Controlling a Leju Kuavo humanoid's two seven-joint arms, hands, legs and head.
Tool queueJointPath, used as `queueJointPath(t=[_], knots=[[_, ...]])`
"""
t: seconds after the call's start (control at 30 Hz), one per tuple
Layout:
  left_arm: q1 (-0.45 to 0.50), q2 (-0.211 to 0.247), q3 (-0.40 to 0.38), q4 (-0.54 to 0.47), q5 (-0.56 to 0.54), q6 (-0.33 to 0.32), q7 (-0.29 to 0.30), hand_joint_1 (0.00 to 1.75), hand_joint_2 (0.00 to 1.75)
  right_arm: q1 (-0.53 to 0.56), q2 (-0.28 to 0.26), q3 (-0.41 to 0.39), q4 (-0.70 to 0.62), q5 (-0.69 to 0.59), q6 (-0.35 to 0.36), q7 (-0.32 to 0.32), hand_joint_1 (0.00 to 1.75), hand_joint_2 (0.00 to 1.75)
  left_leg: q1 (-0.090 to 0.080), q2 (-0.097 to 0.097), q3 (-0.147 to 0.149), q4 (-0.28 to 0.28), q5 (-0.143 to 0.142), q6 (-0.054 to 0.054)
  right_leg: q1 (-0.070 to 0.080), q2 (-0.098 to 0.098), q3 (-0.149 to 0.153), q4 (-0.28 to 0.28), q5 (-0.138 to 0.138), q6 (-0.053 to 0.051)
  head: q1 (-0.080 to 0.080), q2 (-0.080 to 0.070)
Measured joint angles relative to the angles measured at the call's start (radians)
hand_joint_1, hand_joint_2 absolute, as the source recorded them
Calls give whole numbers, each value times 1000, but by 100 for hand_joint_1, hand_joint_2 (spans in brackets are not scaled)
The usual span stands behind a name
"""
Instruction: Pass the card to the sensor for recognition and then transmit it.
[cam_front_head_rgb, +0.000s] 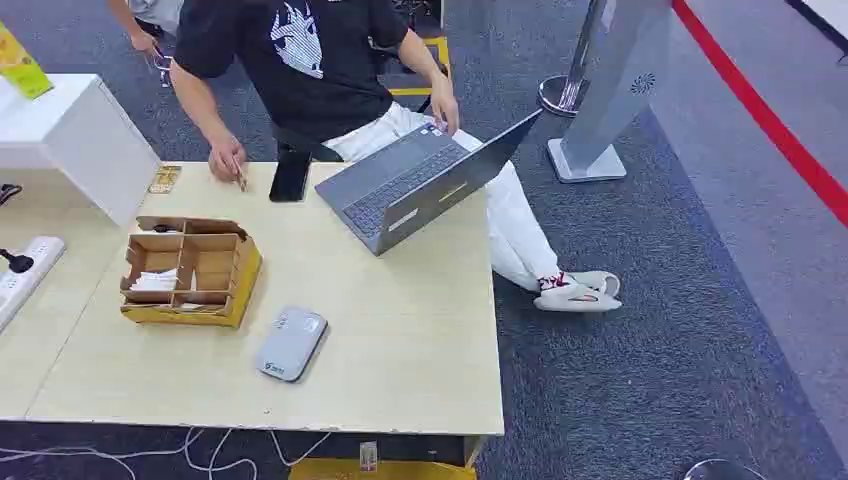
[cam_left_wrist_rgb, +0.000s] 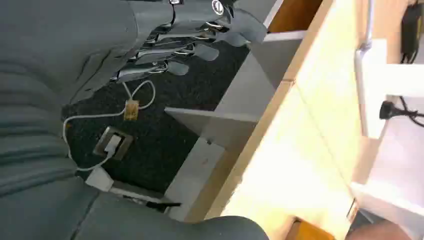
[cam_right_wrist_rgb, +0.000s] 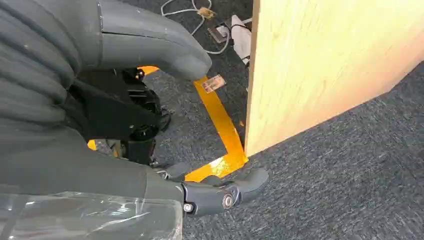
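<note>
A brown cardboard box (cam_front_head_rgb: 190, 270) with several compartments stands on the left part of the table (cam_front_head_rgb: 400, 350). White cards (cam_front_head_rgb: 155, 282) lie in its left compartment. A flat grey sensor (cam_front_head_rgb: 291, 343) lies just in front and to the right of the box. My left hand (cam_left_wrist_rgb: 185, 45) hangs beside the table's edge (cam_left_wrist_rgb: 280, 115) over the dark carpet, fingers apart and holding nothing. My right hand (cam_right_wrist_rgb: 100, 170) hangs near the table's corner (cam_right_wrist_rgb: 250, 145), with its thumb (cam_right_wrist_rgb: 155, 47) and fingers (cam_right_wrist_rgb: 225, 192) spread and nothing between them.
A person (cam_front_head_rgb: 300, 60) sits at the far side with an open grey laptop (cam_front_head_rgb: 420, 180) and a black phone (cam_front_head_rgb: 290, 175) at the table's back edge. A white cabinet (cam_front_head_rgb: 70, 140) and a power strip (cam_front_head_rgb: 25, 270) stand to the left. Cables (cam_left_wrist_rgb: 125, 107) lie on the floor.
</note>
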Motion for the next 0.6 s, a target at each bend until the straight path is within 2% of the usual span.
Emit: queueJointPath(t=[0.23, 0.47, 0.5, 0.6], knots=[[1, -5, 3, -42, -12, 39, 0, 0, 175, 0, 0, -4, 0, -1, 0, -3, 0, 175, 0, 0, 0, 0, 0, 0, 0, 0, 0, 0, 0, 0, 0, 0], [4, -20, 3, -85, -2, 47, 0, 0, 175, 0, 0, -12, 0, 2, 0, -5, 0, 175, 0, 0, 0, 0, 0, 0, 0, 0, 0, 0, 0, 0, 0, 0], [7, -23, 3, -102, -4, 52, 0, 0, 175, 0, 0, -14, 0, 3, 0, -5, 0, 175, 0, 0, 0, 0, 0, 0, 0, 0, 0, 0, 0, 0, 0, 0], [21, -56, -13, -242, -40, 125, -2, 0, 175, 0, 0, -19, 0, 7, -5, -5, 0, 175, 0, 0, 0, 0, 0, 0, 0, 0, -1, 0, 0, 0, 0, 0]])
